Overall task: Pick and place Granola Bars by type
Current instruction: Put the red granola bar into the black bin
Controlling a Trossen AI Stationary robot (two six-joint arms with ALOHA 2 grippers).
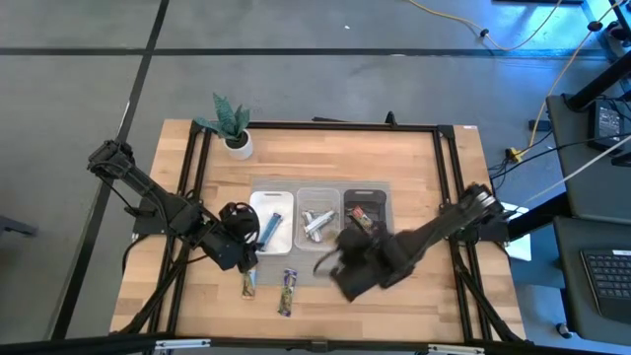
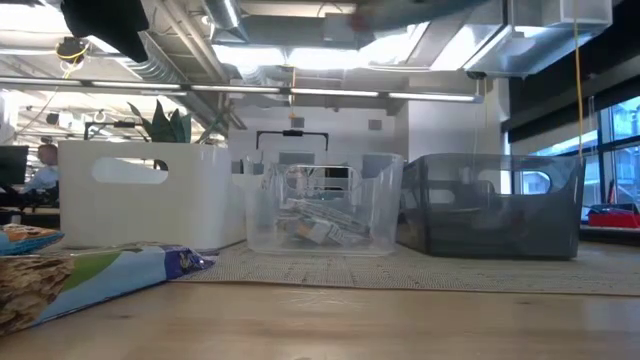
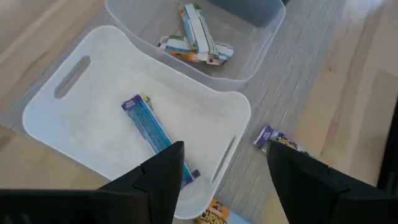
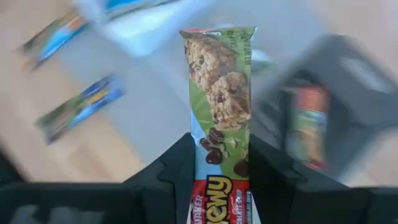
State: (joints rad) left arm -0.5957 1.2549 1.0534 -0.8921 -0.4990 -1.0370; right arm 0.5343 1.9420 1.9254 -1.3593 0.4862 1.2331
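My right gripper (image 4: 219, 143) is shut on a green, brown and red granola bar (image 4: 219, 81) and hangs over the table's near middle (image 1: 347, 266), close to the dark tray (image 1: 365, 195). My left gripper (image 3: 224, 149) stands open above the near end of the white tray (image 3: 81, 99), where a blue bar (image 3: 149, 127) lies flat. Silver-white bars (image 3: 196, 40) lie in the clear tray (image 1: 317, 192). A red-wrapped bar (image 4: 308, 124) lies in the dark tray. Two bars (image 1: 248, 284) (image 1: 287, 292) lie flat on the wood near the front edge. My right gripper pinches the bar's two long edges (image 4: 217, 158) between its two fingers, near the end with the red print. The fingers lie along the bar, whose other end sticks out forward past them. The bar is lifted clear of the table.
The three trays stand side by side on a grey mat (image 1: 325, 251) at mid table. A potted plant (image 1: 233, 126) stands at the far left. The two loose bars reach onto the mat beside the white tray. Bare wood stretches on the right (image 1: 434, 168).
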